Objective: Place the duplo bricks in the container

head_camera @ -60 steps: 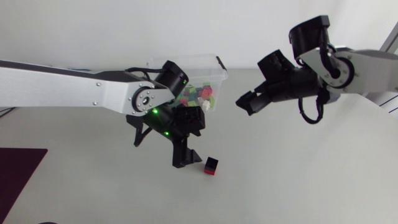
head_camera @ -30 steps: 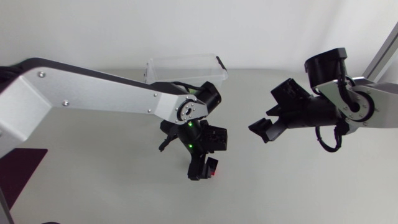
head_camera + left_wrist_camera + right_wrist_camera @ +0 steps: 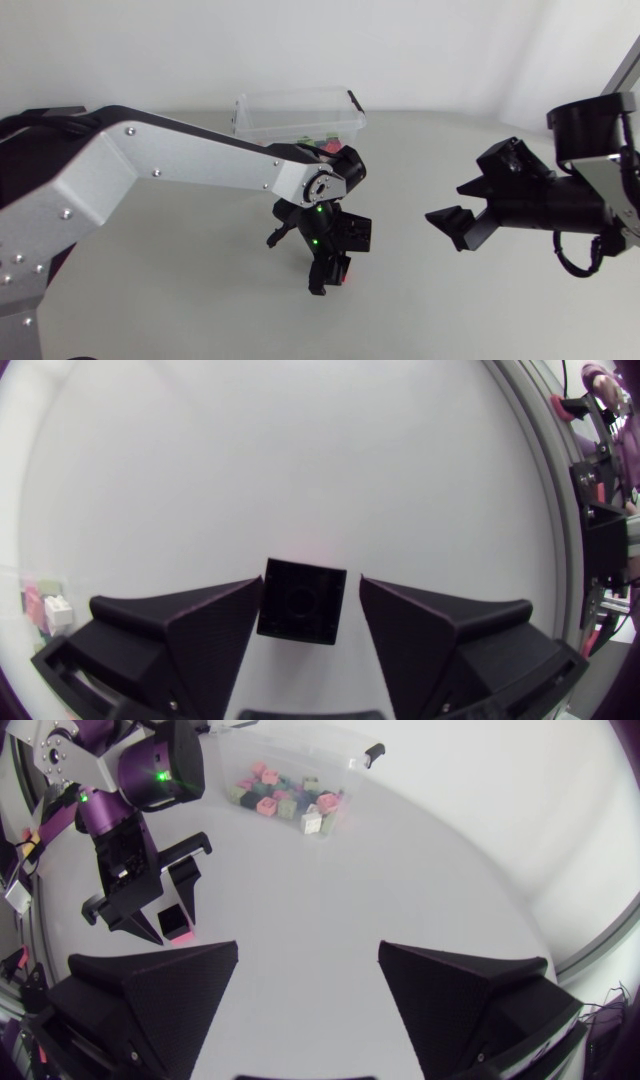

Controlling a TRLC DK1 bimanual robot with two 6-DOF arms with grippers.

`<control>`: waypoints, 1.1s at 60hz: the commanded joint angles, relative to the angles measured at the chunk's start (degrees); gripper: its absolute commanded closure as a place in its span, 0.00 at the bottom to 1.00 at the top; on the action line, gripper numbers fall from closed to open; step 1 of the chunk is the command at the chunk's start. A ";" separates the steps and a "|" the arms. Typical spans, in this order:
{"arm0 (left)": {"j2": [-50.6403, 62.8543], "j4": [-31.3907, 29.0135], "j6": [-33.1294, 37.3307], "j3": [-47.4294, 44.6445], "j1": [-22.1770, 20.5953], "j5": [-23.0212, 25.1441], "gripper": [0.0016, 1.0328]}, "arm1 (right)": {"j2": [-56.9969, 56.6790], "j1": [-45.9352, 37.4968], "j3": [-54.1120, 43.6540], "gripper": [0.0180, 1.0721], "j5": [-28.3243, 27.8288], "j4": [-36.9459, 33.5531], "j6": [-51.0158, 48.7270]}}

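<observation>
The left wrist view shows the black brick on the table between the parted fingers of the left gripper, ungripped, while the right wrist view shows the clear container holding coloured bricks and the right gripper wide open, empty

No text or number seems readable on anything here.

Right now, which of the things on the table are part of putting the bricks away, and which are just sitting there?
Part of the job:
- black-and-red duplo brick, between the left gripper's open fingers
- clear plastic container
- coloured bricks already inside it

Just there:
- right gripper, open, holding nothing, off to the side
- white tabletop
</observation>
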 commanded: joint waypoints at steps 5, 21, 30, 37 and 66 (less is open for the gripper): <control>1.96 -0.85 1.34 0.71 0.06 -0.49 0.68 | -6.06 -1.68 -3.36 0.04 -0.02 -1.04 -0.47; 0.64 -3.49 1.52 -0.43 0.15 -2.69 0.72 | -16.96 -6.51 -3.62 0.04 0.15 -4.91 -0.38; -1.29 -3.49 1.26 -1.48 0.68 -3.48 0.72 | -21.88 -10.03 -4.33 0.04 -0.02 -5.52 0.41; -4.72 -3.23 0.64 -1.92 2.52 -3.22 0.72 | -26.19 -13.37 -5.47 0.04 0.06 -4.21 2.08; -16.76 0.73 -5.34 -3.15 9.90 0.21 0.72 | -39.64 -18.47 -14.96 0.04 4.99 7.92 5.86</control>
